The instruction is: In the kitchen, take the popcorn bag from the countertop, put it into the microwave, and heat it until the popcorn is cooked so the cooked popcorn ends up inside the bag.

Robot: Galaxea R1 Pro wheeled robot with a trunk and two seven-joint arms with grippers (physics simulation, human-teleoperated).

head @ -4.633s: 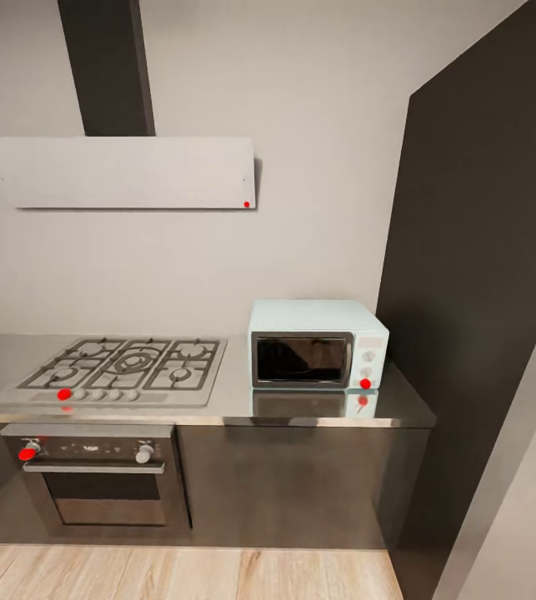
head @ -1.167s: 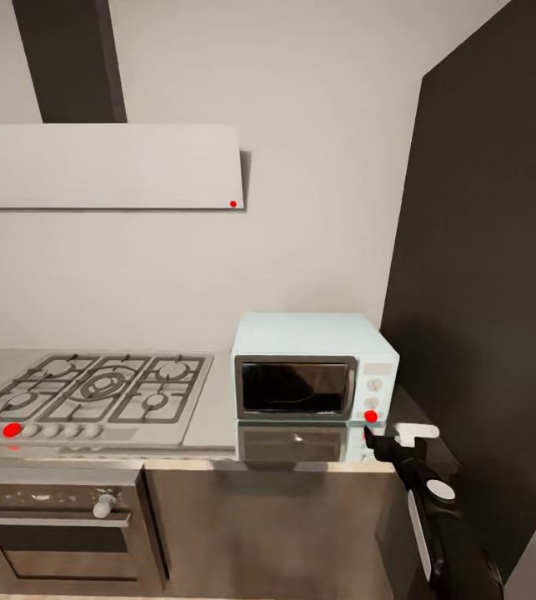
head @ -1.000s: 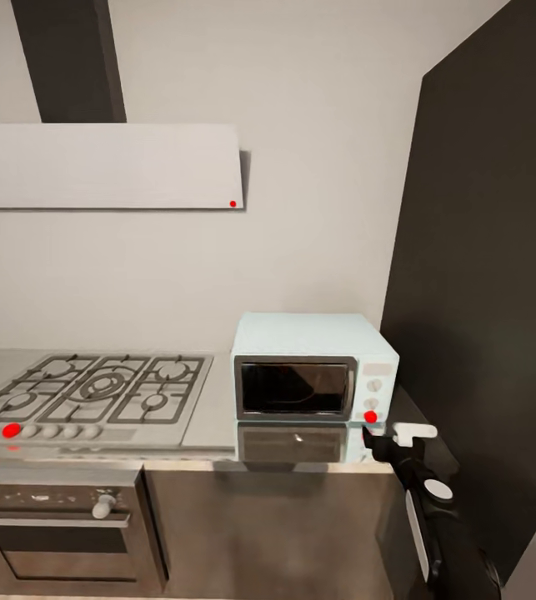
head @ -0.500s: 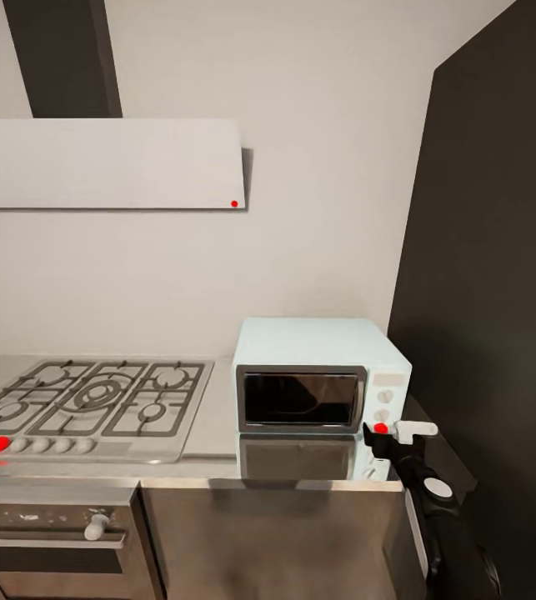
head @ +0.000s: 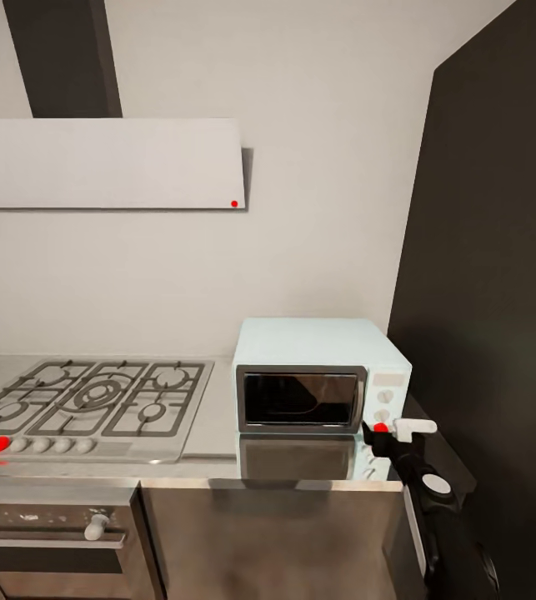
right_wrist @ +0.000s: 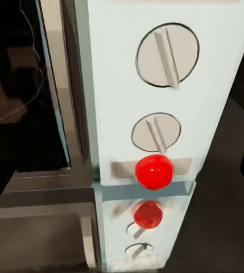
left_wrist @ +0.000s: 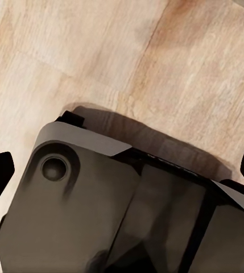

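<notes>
right tool (head: 391, 430) up at the microwave (head: 318, 373) red button (right_wrist: 153, 170), can't tell its opening, left tool (left_wrist: 122, 170) spread wide over wood floor (left_wrist: 99, 57)

- Pale-blue microwave (head: 318, 342), dark glass door, round red light (right_wrist: 153, 171) below two off-white knobs.
- Glossy grey countertop (head: 213, 433).
- Steel-grey gas hob (head: 92, 404), red dot.
- White hood (head: 105, 162).
- Light wood-grain floor (left_wrist: 99, 51).

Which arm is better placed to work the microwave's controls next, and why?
The right. Its end effector sits just before the microwave's control panel, level with the red button. The left wrist view looks down at the wood floor.
</notes>
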